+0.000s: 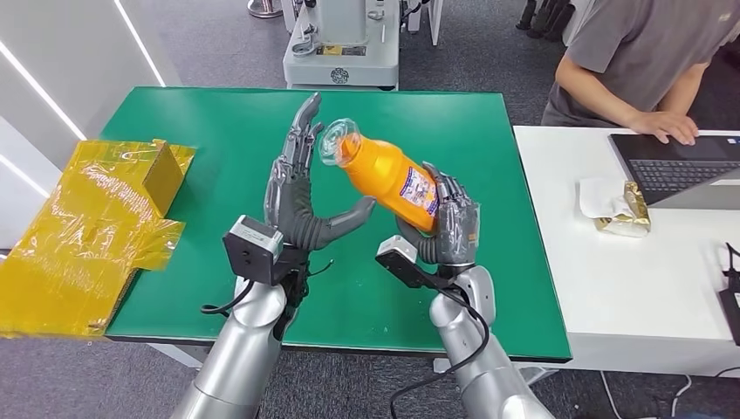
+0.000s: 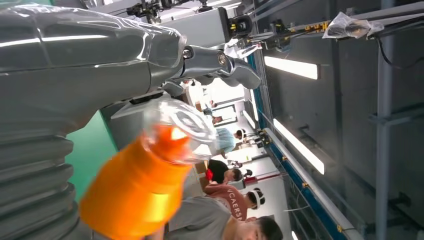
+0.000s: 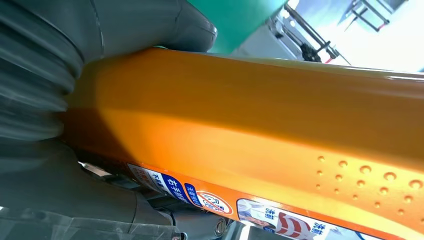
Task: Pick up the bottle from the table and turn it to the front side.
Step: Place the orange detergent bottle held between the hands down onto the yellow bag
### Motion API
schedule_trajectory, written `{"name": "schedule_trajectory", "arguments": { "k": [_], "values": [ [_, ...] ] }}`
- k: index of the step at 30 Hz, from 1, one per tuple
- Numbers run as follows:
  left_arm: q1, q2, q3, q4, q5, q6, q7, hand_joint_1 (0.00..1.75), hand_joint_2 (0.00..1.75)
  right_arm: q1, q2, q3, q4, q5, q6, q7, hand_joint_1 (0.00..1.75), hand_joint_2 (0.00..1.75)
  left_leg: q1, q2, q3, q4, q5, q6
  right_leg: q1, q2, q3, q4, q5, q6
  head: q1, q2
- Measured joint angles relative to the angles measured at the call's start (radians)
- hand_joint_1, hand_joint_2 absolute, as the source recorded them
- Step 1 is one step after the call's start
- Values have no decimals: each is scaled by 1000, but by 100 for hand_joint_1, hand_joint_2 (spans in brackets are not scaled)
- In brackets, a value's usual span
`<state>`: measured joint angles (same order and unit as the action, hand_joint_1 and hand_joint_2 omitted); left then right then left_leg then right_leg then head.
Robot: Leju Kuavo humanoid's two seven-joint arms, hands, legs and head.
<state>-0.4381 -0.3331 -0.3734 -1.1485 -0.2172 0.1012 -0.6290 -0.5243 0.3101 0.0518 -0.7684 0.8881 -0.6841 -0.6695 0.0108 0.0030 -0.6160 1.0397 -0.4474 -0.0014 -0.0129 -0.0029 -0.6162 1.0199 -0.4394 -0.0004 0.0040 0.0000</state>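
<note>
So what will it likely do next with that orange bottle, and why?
Probably close the left hand on the bottle to help turn it. The right hand holds its base, tilted above the green table; the left hand is spread beside its capped neck.

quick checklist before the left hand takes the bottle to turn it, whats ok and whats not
1. Bottle off the table: ok, it is lifted and tilted, clear cap toward the left hand.
2. Right hand holds the bottle: ok, fingers wrap its lower body.
3. Left hand ready to receive: ok, fingers apart, holding nothing, beside the cap end.
4. Left hand touching the bottle: cannot tell, the thumb tip is close under it.
5. Label facing front: cannot tell, part of the label shows near the right hand.
6. Person away from the bottle: ok, their hand is on the laptop at the white table.
</note>
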Motion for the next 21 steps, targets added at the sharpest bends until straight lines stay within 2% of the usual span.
{"name": "schedule_trajectory", "arguments": {
  "k": [8, 21],
  "values": [
    [-26, 0, -23, -7, -2, 1, 19, 0, 175, -34, -16, 36, 113, -52, 0, -5, 175, 175, 0, 0, 0, 0, 0, 0, 0, 1, 0, 0, 0, 0, 0, 0],
    [-38, -1, -29, -4, 5, 1, 20, 0, 175, -36, -19, 56, 125, -53, 0, -22, 175, 175, 0, 0, 0, 0, 0, 0, 0, 1, 0, 0, 0, 0, 0, 0]
  ]
}}
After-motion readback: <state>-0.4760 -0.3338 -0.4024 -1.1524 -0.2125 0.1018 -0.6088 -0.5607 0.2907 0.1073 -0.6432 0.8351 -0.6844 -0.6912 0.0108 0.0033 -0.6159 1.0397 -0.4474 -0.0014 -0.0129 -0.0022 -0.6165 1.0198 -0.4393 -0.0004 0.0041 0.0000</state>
